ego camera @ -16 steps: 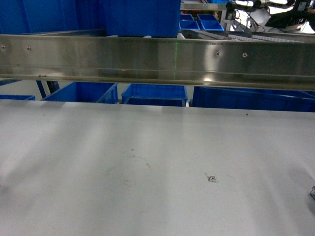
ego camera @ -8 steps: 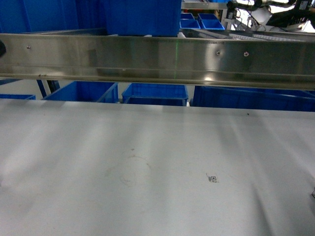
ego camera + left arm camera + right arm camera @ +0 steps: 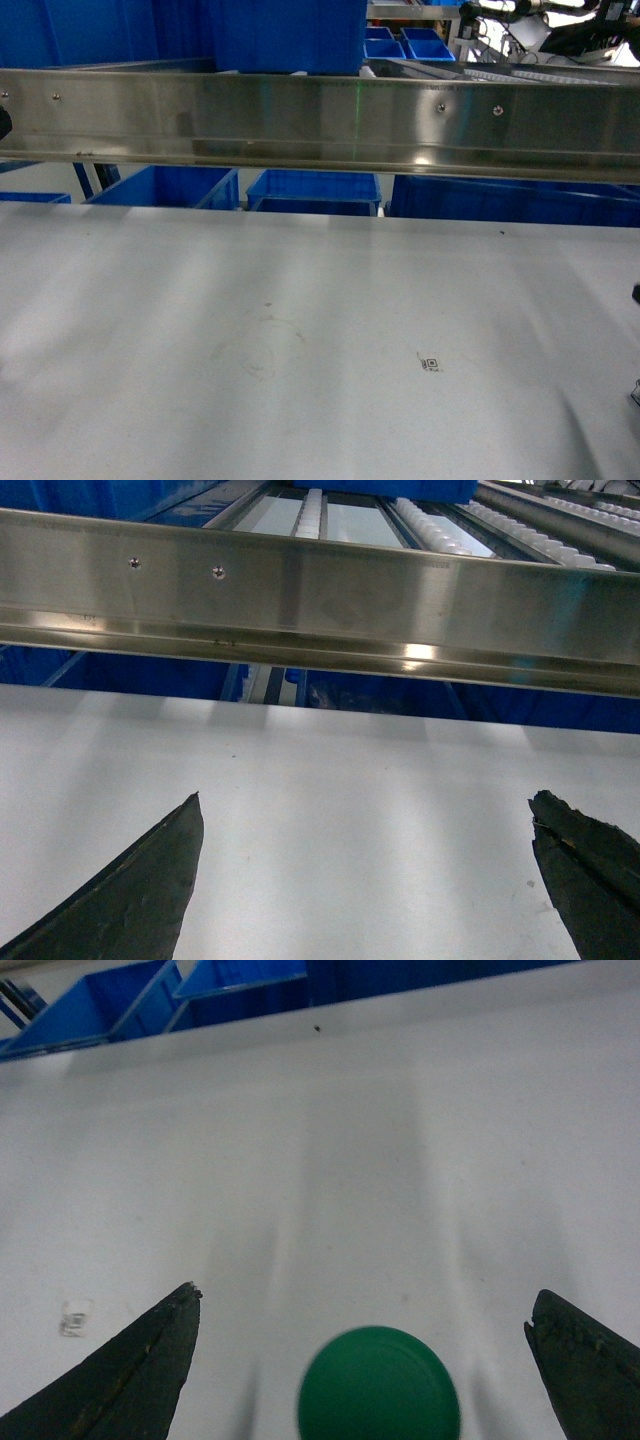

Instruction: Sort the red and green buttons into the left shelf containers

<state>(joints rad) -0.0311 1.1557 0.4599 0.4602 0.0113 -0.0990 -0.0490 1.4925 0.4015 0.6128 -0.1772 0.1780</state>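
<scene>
A round green button lies on the white table, at the bottom of the right wrist view. My right gripper is open, with a dark finger on either side of the button and not touching it. My left gripper is also open over bare table, with nothing between its fingers. Large deep blue crates stand above the steel rail, and more crates sit below it behind the table. No red button shows. The head view does not show the green button.
The steel rail runs across the far edge of the table, with roller tracks behind it. Blue crates lie past the table's far edge in the right wrist view. A small printed marker sits on the table top.
In the head view a dark sliver has come in at the right edge, and another at the left edge by the rail. The table's shadows have shifted a little.
</scene>
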